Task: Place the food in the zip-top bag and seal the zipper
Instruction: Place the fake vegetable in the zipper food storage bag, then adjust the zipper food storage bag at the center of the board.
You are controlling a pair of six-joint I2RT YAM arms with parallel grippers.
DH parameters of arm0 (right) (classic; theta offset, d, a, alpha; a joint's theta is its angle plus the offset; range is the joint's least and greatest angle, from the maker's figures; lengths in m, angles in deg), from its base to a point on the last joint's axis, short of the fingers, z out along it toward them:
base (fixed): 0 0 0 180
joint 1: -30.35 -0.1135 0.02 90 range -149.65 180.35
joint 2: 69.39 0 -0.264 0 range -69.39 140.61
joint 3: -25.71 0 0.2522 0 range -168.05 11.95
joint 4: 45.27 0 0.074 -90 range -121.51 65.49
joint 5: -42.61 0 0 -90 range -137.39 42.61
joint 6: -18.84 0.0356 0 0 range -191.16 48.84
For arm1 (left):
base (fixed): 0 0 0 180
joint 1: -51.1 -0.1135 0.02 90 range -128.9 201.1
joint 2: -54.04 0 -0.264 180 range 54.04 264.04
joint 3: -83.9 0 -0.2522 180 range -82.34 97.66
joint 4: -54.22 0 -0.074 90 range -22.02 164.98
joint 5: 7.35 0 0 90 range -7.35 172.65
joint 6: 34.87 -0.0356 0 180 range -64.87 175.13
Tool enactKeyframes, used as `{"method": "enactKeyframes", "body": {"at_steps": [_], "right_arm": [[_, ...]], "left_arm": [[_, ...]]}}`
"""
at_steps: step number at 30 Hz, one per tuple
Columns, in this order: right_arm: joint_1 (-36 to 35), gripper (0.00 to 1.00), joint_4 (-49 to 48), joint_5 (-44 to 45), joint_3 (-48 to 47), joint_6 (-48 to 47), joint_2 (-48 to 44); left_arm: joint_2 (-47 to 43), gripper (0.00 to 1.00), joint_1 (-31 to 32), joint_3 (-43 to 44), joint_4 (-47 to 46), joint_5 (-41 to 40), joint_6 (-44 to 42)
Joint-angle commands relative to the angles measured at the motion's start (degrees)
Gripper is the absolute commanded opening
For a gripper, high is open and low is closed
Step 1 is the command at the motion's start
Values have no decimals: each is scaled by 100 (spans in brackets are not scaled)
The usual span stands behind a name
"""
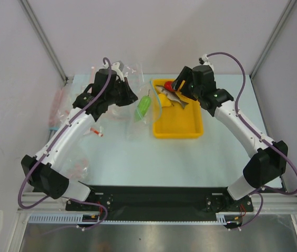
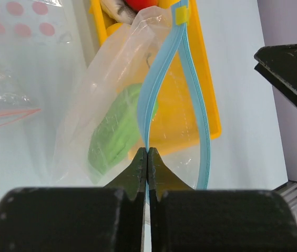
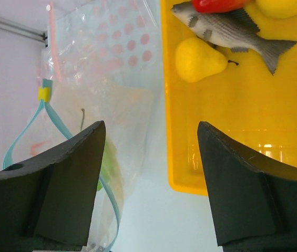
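Note:
The zip-top bag (image 1: 140, 118) lies left of the yellow tray (image 1: 178, 127), with its mouth gaping. My left gripper (image 2: 147, 153) is shut on the near side of the light-blue zipper (image 2: 157, 79), and it also shows in the top view (image 1: 131, 97). The green vegetable (image 2: 114, 134) lies inside the bag. The grey fish (image 3: 227, 31), a yellow pear (image 3: 198, 60), the red fruit (image 3: 216, 4) and another yellow fruit (image 3: 285, 5) lie in the tray (image 3: 253, 131). My right gripper (image 3: 151, 126) is open and empty, above the tray's left rim (image 1: 181, 82).
Clear bags with pink strips and dots lie at the far left (image 1: 59, 107) and behind the task bag (image 3: 111, 47). A small red-and-white piece (image 1: 96, 132) lies on the table. The zipper's yellow slider (image 2: 181, 14) sits at the far end of the strip. Walls close in on both sides.

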Motion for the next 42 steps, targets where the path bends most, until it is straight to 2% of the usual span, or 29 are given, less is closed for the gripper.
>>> {"method": "enactKeyframes", "body": {"at_steps": [1,14,24,26,27,28,29,30,32,33,34,37,42], "right_arm": [[26,75,-103,-415,12,68,-101],[-334,78,-1114,-2481,179,-459,39],[-588,75,-517,-2641,-58,-784,488],[-764,69,-394,-2238,-163,-837,549],[-817,52,-98,-2018,-277,-872,584],[-887,42,53,-1677,-504,-907,637],[-931,25,324,-1534,-645,-1029,724],[-984,16,458,-1333,-769,-1074,777],[-1281,3,747,-342,-1232,-1241,839],[-1440,0,1053,80,-1401,-1581,944],[-1633,0,1178,928,-1603,-1767,1014],[-2126,0,1592,2058,-2096,-2067,1287],[-1961,0,1830,2089,-2045,-1830,1341]], "left_arm": [[-397,0,-49,134,-51,-231,-156],[-520,0,-49,100,-69,-512,-244],[-801,0,-49,134,-156,-530,-367],[-828,0,-49,161,-113,-530,-393],[-836,0,-49,152,-104,-530,-411],[-837,0,-57,152,-78,-530,-428],[-845,0,-49,117,1,-747,-472],[-837,0,-49,108,106,-837,-490],[-828,0,-57,91,552,-1335,-525],[-819,0,-92,90,747,-1600,-525],[-810,0,-136,99,932,-1820,-499],[-976,0,-312,-23,1425,-2577,-350],[-1372,0,-760,-393,1408,-2850,-402]]}}
